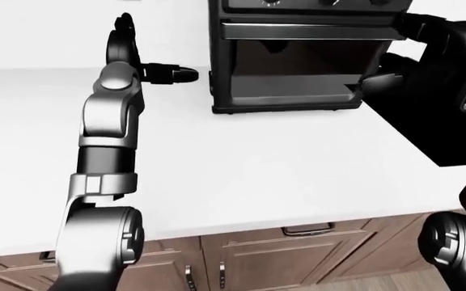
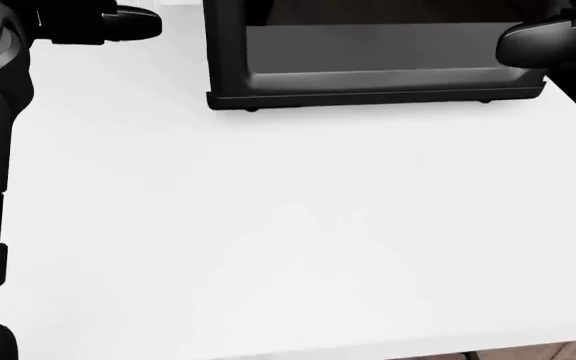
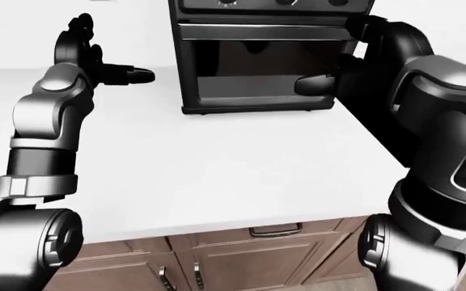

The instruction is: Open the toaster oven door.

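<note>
The black toaster oven (image 1: 297, 60) stands on the white counter (image 1: 257, 170) at the top of the eye views. Its door (image 3: 257, 66) has a glass pane and a bar handle (image 3: 257, 31) along its top edge. The door stands upright or nearly so; I cannot tell whether it is ajar. My right hand (image 3: 330, 57) is at the door's right edge, fingers spread. One finger (image 3: 314, 85) lies across the lower right corner and another is near the handle's right end. My left hand (image 1: 148, 57) is raised left of the oven, open and empty.
A flat black surface (image 1: 427, 133) borders the counter on the right in the left-eye view. Wooden cabinet doors with metal handles (image 1: 306, 230) lie below the counter's near edge. My left arm (image 1: 107, 151) rises over the counter's left part.
</note>
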{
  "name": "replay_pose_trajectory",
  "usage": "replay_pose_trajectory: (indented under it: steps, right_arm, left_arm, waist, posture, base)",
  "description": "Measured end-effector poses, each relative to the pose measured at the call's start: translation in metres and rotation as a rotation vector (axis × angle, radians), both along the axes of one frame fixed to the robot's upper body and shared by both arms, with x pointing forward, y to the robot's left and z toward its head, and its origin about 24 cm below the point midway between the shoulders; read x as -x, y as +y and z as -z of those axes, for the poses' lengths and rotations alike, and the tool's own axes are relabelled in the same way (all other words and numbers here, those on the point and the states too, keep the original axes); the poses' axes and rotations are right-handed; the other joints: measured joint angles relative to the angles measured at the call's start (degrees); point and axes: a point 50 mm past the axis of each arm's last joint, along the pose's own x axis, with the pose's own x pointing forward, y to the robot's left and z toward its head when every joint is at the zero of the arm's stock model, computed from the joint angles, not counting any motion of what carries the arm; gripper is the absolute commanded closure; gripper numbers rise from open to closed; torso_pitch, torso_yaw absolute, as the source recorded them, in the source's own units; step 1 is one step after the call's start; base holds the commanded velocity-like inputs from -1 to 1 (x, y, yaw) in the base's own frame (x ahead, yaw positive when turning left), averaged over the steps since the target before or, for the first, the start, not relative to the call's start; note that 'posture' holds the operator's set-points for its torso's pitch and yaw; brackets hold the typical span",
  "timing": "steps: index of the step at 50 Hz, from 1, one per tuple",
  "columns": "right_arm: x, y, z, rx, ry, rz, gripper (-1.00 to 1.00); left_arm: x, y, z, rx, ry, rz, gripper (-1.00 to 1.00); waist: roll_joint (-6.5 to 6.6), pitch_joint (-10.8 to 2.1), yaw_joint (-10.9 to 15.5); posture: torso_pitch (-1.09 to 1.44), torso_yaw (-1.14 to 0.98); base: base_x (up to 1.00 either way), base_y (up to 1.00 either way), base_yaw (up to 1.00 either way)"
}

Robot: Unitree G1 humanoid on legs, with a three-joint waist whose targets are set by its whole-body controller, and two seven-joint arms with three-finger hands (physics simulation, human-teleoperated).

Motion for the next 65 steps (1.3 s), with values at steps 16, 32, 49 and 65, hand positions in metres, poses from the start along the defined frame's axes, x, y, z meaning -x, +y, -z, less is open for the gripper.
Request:
replay_pose_trajectory:
  steps: [16, 32, 49, 65]
  right_arm:
    - [-0.003, 0.002, 0.001, 0.002, 0.001, -0.007, -1.00]
    - [-0.011, 0.007, 0.000, 0.007, 0.012, -0.021, -1.00]
    - [-0.015, 0.009, -0.002, 0.012, 0.008, -0.031, -1.00]
    - [-0.028, 0.012, 0.010, 0.067, 0.075, -0.030, -1.00]
  left_arm:
    - [0.001, 0.000, -0.004, 0.004, -0.020, 0.005, -1.00]
    - [0.003, -0.001, -0.006, 0.005, -0.025, 0.012, -1.00]
    - [0.004, -0.002, -0.009, 0.004, -0.032, 0.014, -1.00]
    - [0.005, -0.002, -0.011, 0.007, -0.056, 0.023, -1.00]
  waist:
    - [0.64, -6.52, -0.4]
    - [1.80, -13.58, -1.2]
    - [1.64, -18.81, -1.0]
    - [1.77, -20.74, -1.0]
  posture:
    - [-0.24, 0.00]
    - [-0.39, 0.00]
    - [-0.51, 0.00]
    - [-0.54, 0.00]
  base:
    - [0.00, 0.00, 0.00]
    - [0.00, 0.00, 0.00]
    - [0.00, 0.00, 0.00]
    - [0.00, 0.00, 0.00]
